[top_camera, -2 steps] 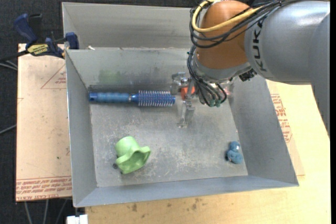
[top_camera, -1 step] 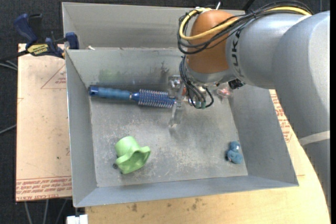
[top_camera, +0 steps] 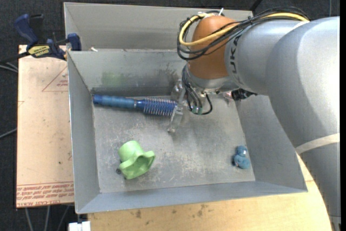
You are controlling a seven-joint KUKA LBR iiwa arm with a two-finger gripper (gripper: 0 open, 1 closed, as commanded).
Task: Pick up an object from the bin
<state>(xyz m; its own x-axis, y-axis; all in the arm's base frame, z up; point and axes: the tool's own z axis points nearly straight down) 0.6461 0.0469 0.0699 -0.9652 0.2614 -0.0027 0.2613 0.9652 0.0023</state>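
The end effector [top_camera: 177,112] is right by the bristly end of the blue brush [top_camera: 130,103]. I cannot tell if it is open.

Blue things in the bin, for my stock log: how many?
2. A blue brush across the far left floor; a small blue lump near the front right corner. The arm may hide more.

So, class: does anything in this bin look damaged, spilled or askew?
Nothing looks damaged or spilled. Only the green cup-like piece, front left, seems tipped on its side; the blue hairbrush and small blue lump lie flat, apart.
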